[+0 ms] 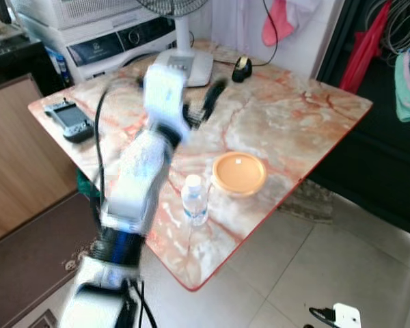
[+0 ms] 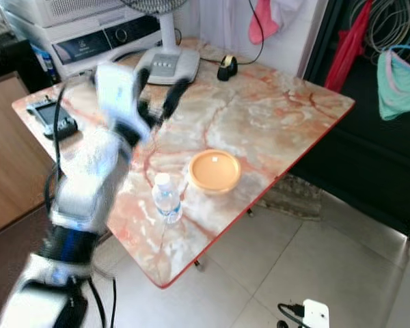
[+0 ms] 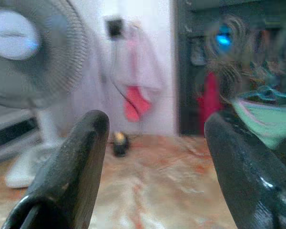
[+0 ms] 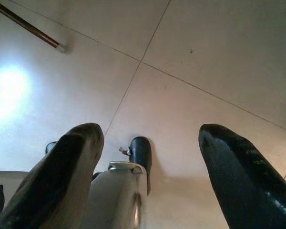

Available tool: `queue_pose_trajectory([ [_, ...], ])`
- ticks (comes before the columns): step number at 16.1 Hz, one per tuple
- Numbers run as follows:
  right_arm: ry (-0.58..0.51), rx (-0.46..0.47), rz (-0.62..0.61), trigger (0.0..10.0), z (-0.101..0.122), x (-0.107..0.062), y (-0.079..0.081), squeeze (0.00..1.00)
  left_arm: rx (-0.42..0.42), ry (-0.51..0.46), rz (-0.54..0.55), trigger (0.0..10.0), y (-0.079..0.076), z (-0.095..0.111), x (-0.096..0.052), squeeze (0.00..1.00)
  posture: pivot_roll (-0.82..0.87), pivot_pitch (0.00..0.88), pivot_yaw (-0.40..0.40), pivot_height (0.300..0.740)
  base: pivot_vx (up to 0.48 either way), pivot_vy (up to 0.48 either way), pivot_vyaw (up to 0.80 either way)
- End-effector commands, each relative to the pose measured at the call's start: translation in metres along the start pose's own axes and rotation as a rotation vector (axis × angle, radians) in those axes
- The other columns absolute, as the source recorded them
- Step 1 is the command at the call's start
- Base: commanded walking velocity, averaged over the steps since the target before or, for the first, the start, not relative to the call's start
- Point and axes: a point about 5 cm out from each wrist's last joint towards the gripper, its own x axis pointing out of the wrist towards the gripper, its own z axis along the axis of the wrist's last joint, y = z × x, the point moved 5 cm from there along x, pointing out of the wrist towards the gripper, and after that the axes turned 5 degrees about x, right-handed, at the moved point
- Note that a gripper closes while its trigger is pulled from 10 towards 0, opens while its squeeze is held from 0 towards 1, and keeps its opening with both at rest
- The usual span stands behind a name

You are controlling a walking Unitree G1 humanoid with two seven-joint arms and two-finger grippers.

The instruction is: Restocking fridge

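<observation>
A small clear water bottle with a white cap stands upright near the front edge of the pink marble table. Just to its right sits an orange round lidded container. My left arm reaches out over the table, blurred with motion. Its left gripper is open and empty above the table's middle, well beyond the bottle. The left wrist view looks between the two black fingers across the tabletop toward the wall. My right gripper hangs open over the tiled floor.
A white fan base and a black tape dispenser stand at the table's far side. A handheld game console lies at the left corner. White appliances stand behind. A white charger lies on the floor.
</observation>
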Motion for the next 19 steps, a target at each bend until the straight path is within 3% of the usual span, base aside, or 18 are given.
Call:
queue_pose_trajectory([
  [1, 0.019, 0.006, -0.013, 10.0, -0.007, -0.002, -0.005, 0.00, -0.016, 0.038, -0.040, 10.0, 0.005, 0.014, 0.002, 0.00, 0.20, 0.065, -0.001, 0.740, 0.000, 0.000, 0.00],
  [3, 0.023, -0.008, -0.010, 10.0, -0.007, -0.002, -0.004, 0.00, -0.010, 0.110, -0.055, 10.0, 0.015, 0.010, 0.000, 0.00, 0.20, 0.066, 0.001, 0.740, 0.000, 0.000, 0.00],
  [4, 0.022, -0.002, -0.011, 10.0, -0.007, -0.002, -0.004, 0.00, 0.026, 0.218, -0.141, 10.0, 0.022, 0.005, -0.008, 0.00, 0.20, 0.067, 0.004, 0.740, 0.000, 0.000, 0.00],
  [6, 0.023, -0.003, -0.009, 10.0, -0.007, -0.002, -0.004, 0.00, 0.060, 0.288, -0.256, 10.0, 0.026, 0.008, -0.021, 0.00, 0.21, 0.072, 0.006, 0.740, 0.000, 0.000, 0.00],
  [7, 0.022, -0.003, -0.009, 10.0, -0.007, -0.002, -0.004, 0.00, 0.204, 0.370, -0.351, 10.0, 0.031, -0.002, -0.038, 0.00, 0.21, 0.072, 0.006, 0.740, 0.000, 0.000, 0.00],
  [8, 0.020, 0.000, -0.008, 10.0, -0.007, -0.002, -0.004, 0.00, 0.255, 0.408, -0.357, 10.0, 0.039, -0.009, -0.046, 0.00, 0.21, 0.072, 0.006, 0.740, 0.000, 0.000, 0.00],
  [9, 0.019, 0.001, -0.009, 10.0, -0.007, -0.002, -0.004, 0.00, 0.206, 0.426, -0.360, 10.0, 0.048, -0.011, -0.053, 0.00, 0.22, 0.075, 0.014, 0.740, 0.000, 0.000, 0.00],
  [10, 0.020, 0.000, -0.008, 10.0, -0.007, -0.002, -0.004, 0.00, 0.163, 0.381, -0.444, 10.0, 0.049, -0.007, -0.067, 0.00, 0.22, 0.075, 0.014, 0.740, 0.000, 0.000, 0.00],
  [12, 0.021, -0.002, -0.008, 10.0, -0.007, -0.002, -0.004, 0.00, 0.129, 0.315, -0.558, 10.0, 0.043, -0.004, -0.083, 0.00, 0.23, 0.078, 0.011, 0.740, 0.000, 0.000, 0.00],
  [14, 0.021, -0.002, -0.008, 10.0, -0.007, -0.002, -0.004, 0.00, 0.113, 0.398, -0.512, 10.0, 0.059, -0.037, -0.094, 0.00, 0.23, 0.081, 0.013, 0.740, 0.000, 0.000, 0.00],
  [17, 0.023, -0.006, -0.008, 10.0, -0.007, -0.002, -0.005, 0.00, 0.010, 0.395, -0.543, 10.0, 0.058, -0.054, -0.105, 0.00, 0.22, 0.082, 0.011, 0.740, 0.000, 0.000, 0.00],
  [19, 0.023, -0.005, -0.009, 10.0, -0.007, -0.002, -0.005, 0.00, 0.048, 0.469, -0.546, 10.0, 0.057, -0.074, -0.110, 0.00, 0.22, 0.083, 0.011, 0.740, 0.000, 0.000, 0.00],
])
